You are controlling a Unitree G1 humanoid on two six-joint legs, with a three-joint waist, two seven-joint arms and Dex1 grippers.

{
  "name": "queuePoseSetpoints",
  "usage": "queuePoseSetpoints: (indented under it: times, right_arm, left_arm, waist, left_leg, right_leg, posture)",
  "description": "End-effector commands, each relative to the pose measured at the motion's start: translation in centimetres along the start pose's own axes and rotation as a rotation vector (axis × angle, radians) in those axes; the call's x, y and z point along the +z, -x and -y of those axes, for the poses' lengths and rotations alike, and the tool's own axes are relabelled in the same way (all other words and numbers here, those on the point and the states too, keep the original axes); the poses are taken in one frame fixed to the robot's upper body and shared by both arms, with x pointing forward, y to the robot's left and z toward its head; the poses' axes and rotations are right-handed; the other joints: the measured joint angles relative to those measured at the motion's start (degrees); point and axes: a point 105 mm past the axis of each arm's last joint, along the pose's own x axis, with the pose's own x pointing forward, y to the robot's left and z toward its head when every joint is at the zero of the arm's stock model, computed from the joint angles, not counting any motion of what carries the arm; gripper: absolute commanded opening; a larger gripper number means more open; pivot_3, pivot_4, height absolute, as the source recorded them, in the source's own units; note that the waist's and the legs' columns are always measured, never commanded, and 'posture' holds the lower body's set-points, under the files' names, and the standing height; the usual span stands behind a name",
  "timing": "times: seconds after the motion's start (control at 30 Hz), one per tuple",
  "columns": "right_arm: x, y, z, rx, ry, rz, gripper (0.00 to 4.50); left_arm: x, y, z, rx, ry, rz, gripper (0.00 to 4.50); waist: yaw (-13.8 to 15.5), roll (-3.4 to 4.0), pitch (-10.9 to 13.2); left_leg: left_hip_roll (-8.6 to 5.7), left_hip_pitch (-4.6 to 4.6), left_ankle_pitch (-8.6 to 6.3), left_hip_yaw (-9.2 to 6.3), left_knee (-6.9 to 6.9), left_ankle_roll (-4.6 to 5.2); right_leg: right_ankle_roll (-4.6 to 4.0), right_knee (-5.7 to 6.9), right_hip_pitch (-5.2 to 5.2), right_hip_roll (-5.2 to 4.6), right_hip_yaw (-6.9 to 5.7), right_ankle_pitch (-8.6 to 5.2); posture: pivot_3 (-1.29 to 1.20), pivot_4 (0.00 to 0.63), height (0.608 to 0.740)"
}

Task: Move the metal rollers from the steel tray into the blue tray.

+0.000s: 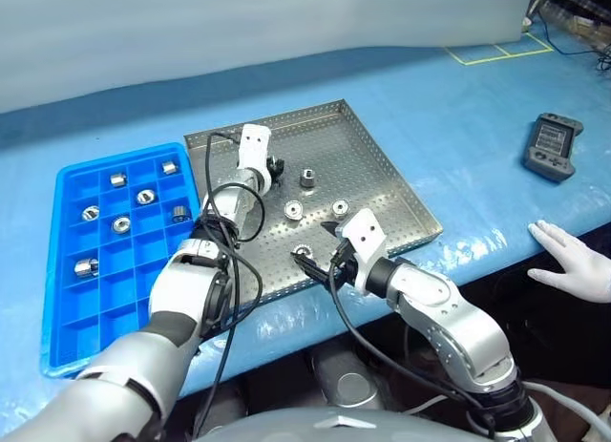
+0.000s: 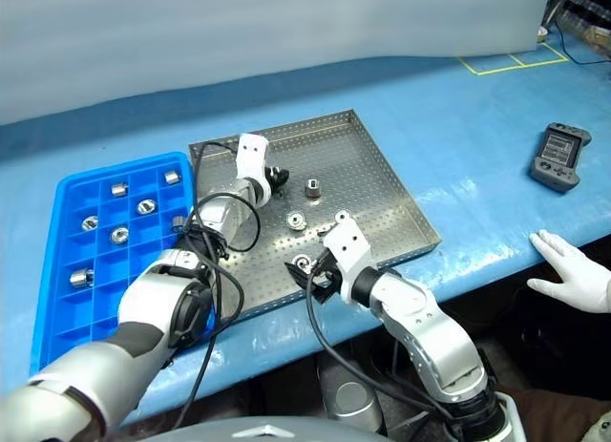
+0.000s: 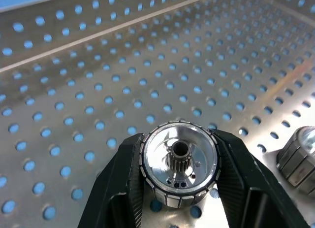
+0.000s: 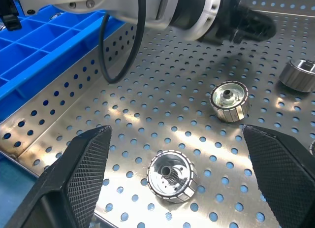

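The steel tray (image 1: 382, 165) lies mid-table with the blue tray (image 1: 67, 308) to its left. My left gripper (image 1: 276, 165) is shut on a metal roller (image 3: 179, 164), held just above the perforated floor at the tray's back left. Loose rollers rest in the steel tray at the centre (image 1: 308, 178), below it (image 1: 294, 210) and to the right (image 1: 340, 209). My right gripper (image 4: 175, 134) stands open near the front rim, its fingers either side of another roller (image 4: 172, 176). Several rollers sit in the blue tray's compartments (image 1: 121, 224).
A grey handheld controller (image 1: 553, 146) lies on the blue table at the right. A person's gloved hand (image 1: 573, 261) rests at the table's front right edge. Yellow tape lines (image 1: 496, 52) mark the far right corner.
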Motion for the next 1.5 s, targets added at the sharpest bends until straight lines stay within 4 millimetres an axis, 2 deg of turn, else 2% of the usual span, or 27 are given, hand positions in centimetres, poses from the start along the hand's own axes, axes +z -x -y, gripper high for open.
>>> queuePoseSetpoints:
  times: [0.03, 0.17, 0.33, 0.43, 0.53, 0.63, 0.7, 0.87, 1.0, 1.33, 1.5]
  right_arm:
    - [1.0, -0.4, -0.7, 0.047, 0.017, 0.037, 4.50]
    - [1.4, -1.1, -1.0, 0.094, 0.029, 0.046, 4.50]
    - [1.7, -2.5, -2.0, 0.179, 0.067, 0.042, 4.50]
    - [2.1, -3.1, -2.7, 0.232, 0.079, 0.053, 4.50]
    - [2.3, -3.7, -3.7, 0.295, 0.089, 0.059, 4.50]
    - [2.4, -3.9, -4.4, 0.332, 0.094, 0.060, 4.50]
    - [2.5, -4.2, -5.4, 0.378, 0.099, 0.067, 4.50]
    - [2.7, -4.4, -6.6, 0.438, 0.107, 0.083, 4.50]
    - [2.7, -4.5, -6.9, 0.455, 0.112, 0.087, 4.50]
    - [2.5, -4.4, -6.7, 0.430, 0.097, 0.087, 4.50]
    - [2.5, -4.3, -6.5, 0.416, 0.095, 0.087, 4.50]
  left_arm:
    - [6.8, 3.3, -0.3, -0.022, -0.013, 0.258, 1.70]
    - [8.7, 7.6, -1.3, -0.005, -0.064, 0.371, 1.70]
    - [8.8, 13.0, -2.0, 0.002, -0.163, 0.421, 1.70]
    - [7.8, 15.7, -3.0, 0.053, -0.209, 0.403, 1.70]
    - [5.4, 18.4, -4.4, 0.138, -0.243, 0.327, 1.70]
    - [4.0, 19.9, -4.9, 0.190, -0.230, 0.284, 1.70]
    - [2.3, 21.1, -5.4, 0.245, -0.197, 0.235, 1.70]
    - [0.2, 22.6, -6.1, 0.324, -0.125, 0.173, 1.70]
    - [-2.6, 23.0, -6.6, 0.370, -0.115, 0.059, 1.70]
    - [-7.5, 22.5, -7.0, 0.387, -0.072, -0.117, 1.70]
    - [-8.2, 22.1, -7.3, 0.380, -0.024, -0.126, 1.70]
  waist:
    - [0.54, 0.01, 0.00]
    - [2.49, 0.03, 0.01]
    - [5.72, 0.04, 0.01]
    - [8.25, 0.04, 0.01]
    - [10.62, 0.03, 0.00]
    - [12.79, 0.01, 0.00]
    - [13.85, -0.01, -0.01]
    - [15.39, -0.02, -0.01]
    - [15.42, -0.02, -0.02]
    - [15.15, -0.03, -0.02]
    - [14.98, -0.03, -0.03]
  left_leg:
    - [0.02, 0.02, 0.00, 0.01, -0.04, 0.00]
    - [0.05, 0.12, 0.00, 0.00, -0.09, 0.00]
    - [0.05, 0.16, 0.02, -0.02, -0.02, -0.02]
    - [0.04, 0.12, 0.02, -0.05, 0.01, -0.03]
    - [0.04, 0.11, 0.02, -0.05, 0.03, -0.03]
    - [0.04, 0.08, 0.02, -0.09, 0.07, -0.03]
    - [0.05, 0.07, 0.02, -0.11, 0.17, -0.04]
    - [0.05, 0.11, 0.04, -0.11, 0.27, -0.06]
    - [0.07, 0.13, 0.05, -0.09, 0.33, -0.09]
    - [0.09, 0.14, 0.05, -0.07, 0.33, -0.09]
    - [0.09, 0.15, 0.05, -0.06, 0.33, -0.09]
  right_leg:
    - [0.00, 0.00, 0.00, 0.01, 0.02, 0.00]
    - [-0.04, 0.05, 0.01, 0.04, 0.03, -0.02]
    - [-0.05, 0.09, 0.04, 0.05, 0.00, -0.02]
    - [-0.06, 0.06, 0.04, 0.02, -0.04, -0.03]
    - [-0.07, 0.02, 0.04, 0.01, -0.07, -0.03]
    - [-0.10, 0.03, 0.05, 0.00, -0.14, -0.04]
    - [-0.12, 0.06, 0.06, 0.00, -0.18, -0.04]
    - [-0.14, 0.08, 0.13, -0.01, -0.22, -0.03]
    - [-0.44, 0.07, 0.17, -0.01, -0.22, -0.11]
    - [-0.51, 0.06, 0.15, 0.00, -0.22, -0.14]
    - [-0.54, 0.07, 0.15, 0.00, -0.22, -0.16]
  posture:
    - [-0.17, 0.150, 0.740]
    - [-0.11, 0.150, 0.740]
    - [-0.05, 0.150, 0.740]
    - [-0.02, 0.150, 0.740]
    - [0.02, 0.150, 0.740]
    - [0.04, 0.150, 0.740]
    - [0.06, 0.150, 0.740]
    - [0.07, 0.150, 0.740]
    - [0.07, 0.150, 0.740]
    - [0.03, 0.150, 0.740]
    - [0.01, 0.150, 0.740]
